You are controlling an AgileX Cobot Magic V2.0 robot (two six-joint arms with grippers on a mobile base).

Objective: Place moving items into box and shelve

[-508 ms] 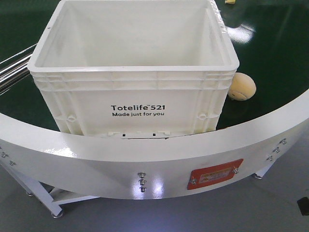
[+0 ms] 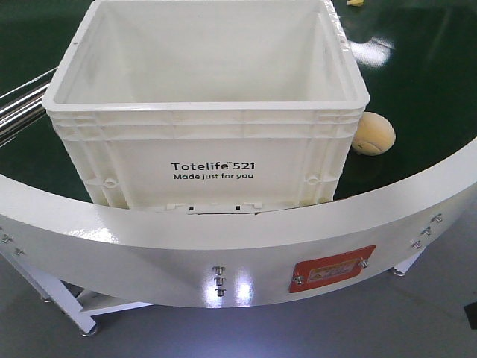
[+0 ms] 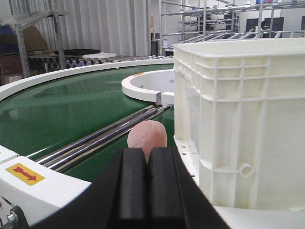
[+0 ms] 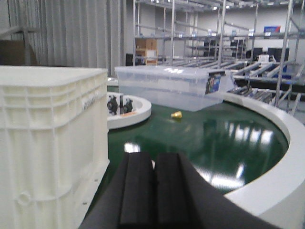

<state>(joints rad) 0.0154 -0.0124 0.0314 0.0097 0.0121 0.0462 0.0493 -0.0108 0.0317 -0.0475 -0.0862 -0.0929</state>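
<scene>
White plastic box, printed "Totelife 521", is shown standing on the green belt against the belt's near white rim; nothing is seen inside it. The pale yellow ball lies on the belt just beside the box's near right corner. The brownish ball, hidden in the front view, is seen from the left wrist on the belt beside the box's left wall, next to the steel rails.

The left gripper is pressed together, holds nothing, and is aimed at the brownish ball from the near rim. The right gripper is likewise pressed together and empty, beside the box's right wall; the yellow ball is not visible in its view. A clear lidded bin sits further along the belt.

The step in hand is judged to be the first pick, not yet begun. The gripper should be spread wider than the ball before it is lowered, then closed across the ball's widest part. The ball should be raised clear of the ribbed rim before being carried over the box. Drift of the belt should be allowed for.
</scene>
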